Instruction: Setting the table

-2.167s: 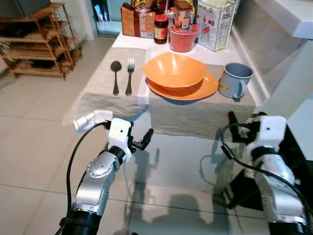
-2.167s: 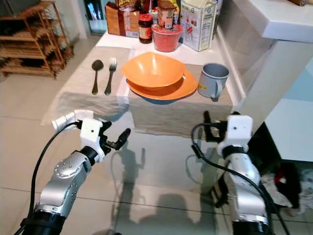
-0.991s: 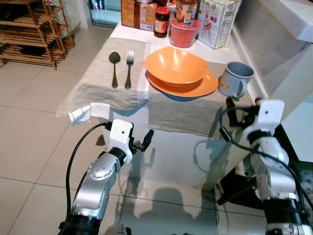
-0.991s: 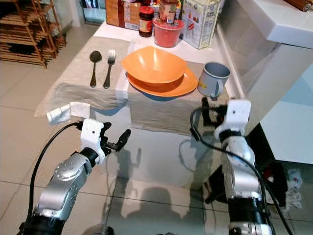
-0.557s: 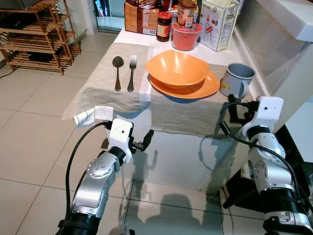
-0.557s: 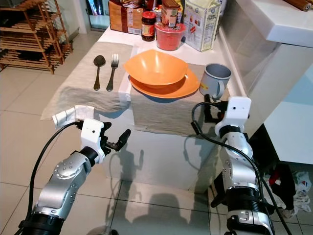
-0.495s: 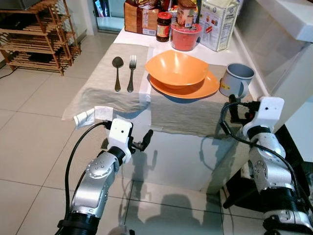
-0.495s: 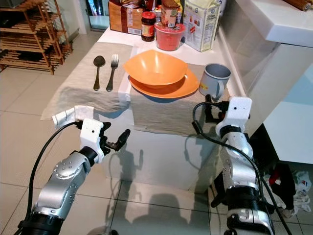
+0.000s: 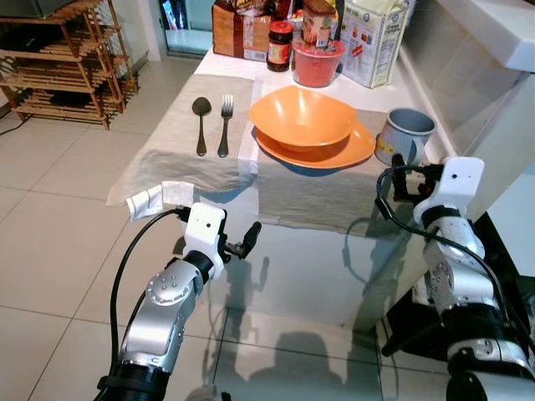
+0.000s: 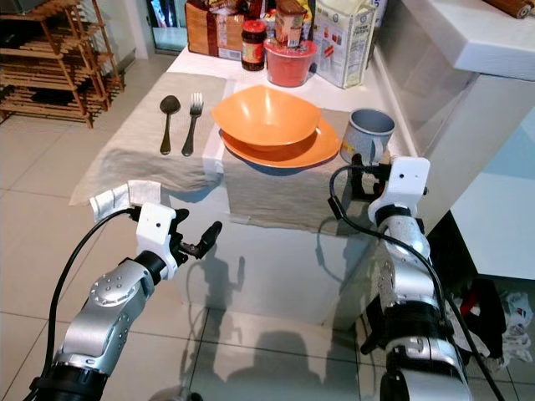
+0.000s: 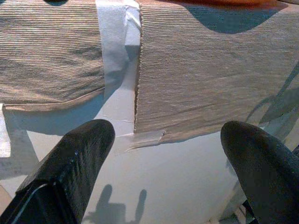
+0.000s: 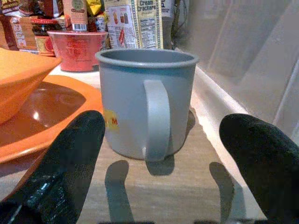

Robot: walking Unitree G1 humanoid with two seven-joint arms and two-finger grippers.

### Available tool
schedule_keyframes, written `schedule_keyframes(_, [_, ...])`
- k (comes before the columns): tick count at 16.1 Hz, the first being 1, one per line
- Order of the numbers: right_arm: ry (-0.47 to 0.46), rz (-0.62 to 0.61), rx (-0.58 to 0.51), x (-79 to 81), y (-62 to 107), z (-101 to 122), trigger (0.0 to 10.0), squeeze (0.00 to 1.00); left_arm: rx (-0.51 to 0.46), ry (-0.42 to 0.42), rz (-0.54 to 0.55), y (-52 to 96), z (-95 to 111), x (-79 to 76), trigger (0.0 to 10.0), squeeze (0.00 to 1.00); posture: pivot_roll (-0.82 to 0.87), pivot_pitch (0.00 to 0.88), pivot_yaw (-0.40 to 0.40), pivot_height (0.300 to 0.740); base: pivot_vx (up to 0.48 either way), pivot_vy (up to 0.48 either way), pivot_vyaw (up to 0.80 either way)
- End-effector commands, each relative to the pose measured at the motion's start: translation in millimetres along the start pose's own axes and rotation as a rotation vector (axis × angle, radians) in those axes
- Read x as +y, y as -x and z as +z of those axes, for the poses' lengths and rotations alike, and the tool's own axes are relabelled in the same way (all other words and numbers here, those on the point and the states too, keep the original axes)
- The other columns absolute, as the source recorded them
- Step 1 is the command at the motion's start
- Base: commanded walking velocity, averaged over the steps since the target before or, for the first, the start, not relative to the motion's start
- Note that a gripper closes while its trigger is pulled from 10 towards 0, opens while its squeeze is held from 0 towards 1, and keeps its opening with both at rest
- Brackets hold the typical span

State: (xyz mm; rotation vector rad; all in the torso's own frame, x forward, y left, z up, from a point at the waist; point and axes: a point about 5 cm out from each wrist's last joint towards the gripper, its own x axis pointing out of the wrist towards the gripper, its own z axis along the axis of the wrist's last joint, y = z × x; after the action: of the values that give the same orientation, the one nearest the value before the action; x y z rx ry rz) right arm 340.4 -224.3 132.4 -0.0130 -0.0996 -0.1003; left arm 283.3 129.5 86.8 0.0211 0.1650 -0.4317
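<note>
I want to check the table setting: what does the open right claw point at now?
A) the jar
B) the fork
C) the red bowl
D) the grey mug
D: in the right wrist view the grey mug, handle toward the camera, stands between the spread fingers of the right claw.

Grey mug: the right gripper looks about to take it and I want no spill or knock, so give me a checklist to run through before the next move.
1. Right gripper fingers open: ok, spread wider than the grey mug.
2. Mug upright on the placemat: ok.
3. Handle faces the gripper: ok, centred in the right wrist view.
4. Fingers apart from the mug: ok, no contact yet.
5. Mug apart from the orange plate: ok, but the plate lies close beside it.
6. Mug contents: cannot tell, the inside is hidden.
</note>
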Motion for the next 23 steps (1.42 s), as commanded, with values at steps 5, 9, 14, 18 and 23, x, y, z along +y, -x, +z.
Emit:
schedule_keyframes(5, [0.007,-0.020,0.002,-7.5,-15.6,4.4,10.0,0.00,-0.013,-0.006,0.005,2.0,3.5,1.8,10.0,0.00,0.15,0.000,-0.041,0.740,0.000,0.000,0.00])
schedule_keyframes(9, [0.013,-0.010,0.010,-6.3,-20.3,3.4,10.0,0.00,-0.014,-0.006,0.012,3.6,4.3,3.2,10.0,0.00,0.15,0.000,-0.040,0.740,0.000,0.000,0.00])
schedule_keyframes(14, [0.018,0.000,0.013,-2.6,-23.5,2.4,0.0,0.00,-0.016,-0.007,0.018,3.5,5.3,4.5,10.0,0.00,0.16,0.000,-0.042,0.740,0.000,0.000,0.00])
schedule_keyframes(18, [0.016,-0.001,0.012,-2.1,-24.5,1.7,0.0,0.00,-0.018,-0.006,0.018,2.3,5.9,4.6,10.0,0.00,0.15,0.000,-0.041,0.740,0.000,0.000,0.00])
schedule_keyframes(23, [0.020,-0.002,0.013,-3.4,-25.0,1.5,0.0,0.00,-0.020,-0.005,0.017,0.6,6.5,3.8,10.0,0.00,0.15,0.000,-0.040,0.740,0.000,0.000,0.00])
